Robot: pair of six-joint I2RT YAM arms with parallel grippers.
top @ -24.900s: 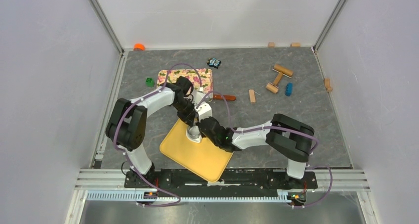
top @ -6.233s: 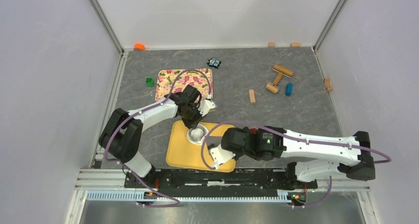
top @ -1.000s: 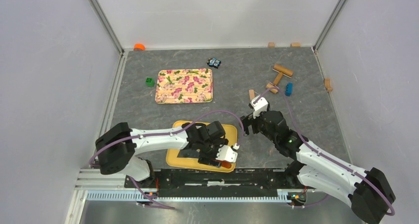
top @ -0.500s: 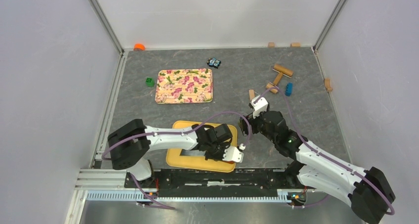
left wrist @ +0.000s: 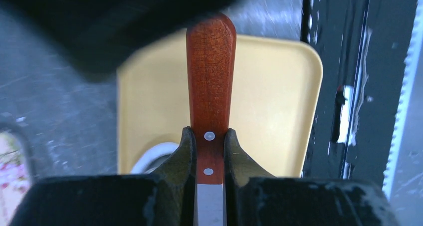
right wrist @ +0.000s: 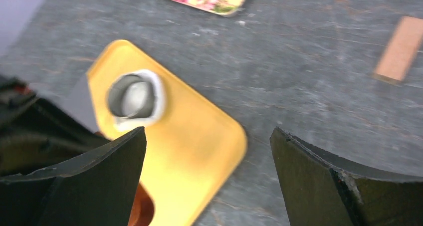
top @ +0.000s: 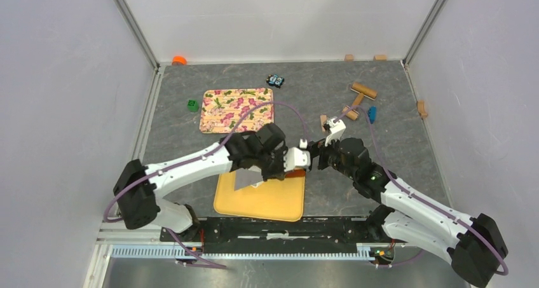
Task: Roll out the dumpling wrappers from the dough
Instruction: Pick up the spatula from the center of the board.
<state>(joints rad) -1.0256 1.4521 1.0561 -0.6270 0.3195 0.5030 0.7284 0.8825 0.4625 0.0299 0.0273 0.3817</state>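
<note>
My left gripper [left wrist: 209,136] is shut on a knife [left wrist: 210,76] where its red-brown wooden handle meets the grey blade [top: 246,178]. It holds the knife above the far part of the yellow board [top: 267,202]. A grey metal round cup [right wrist: 133,97] stands on that board. Under it lies a flat white patch of the dough, a dumpling wrapper [right wrist: 157,100], showing as a rim round the cup's base. My right gripper [right wrist: 208,136] hangs open and empty just right of the left gripper [top: 270,172], over the board's far right corner.
A floral board [top: 237,110] lies behind the yellow one. Wooden blocks [top: 359,97], a blue block [top: 371,114] and a flat wooden piece [right wrist: 399,49] are scattered at the back right. A green block [top: 192,104] and a small toy car [top: 275,81] sit farther back.
My left gripper shut on the knife at the yellow board's near edge, then carried it up and back to the board's far side. The right arm moved up and to the right.
</note>
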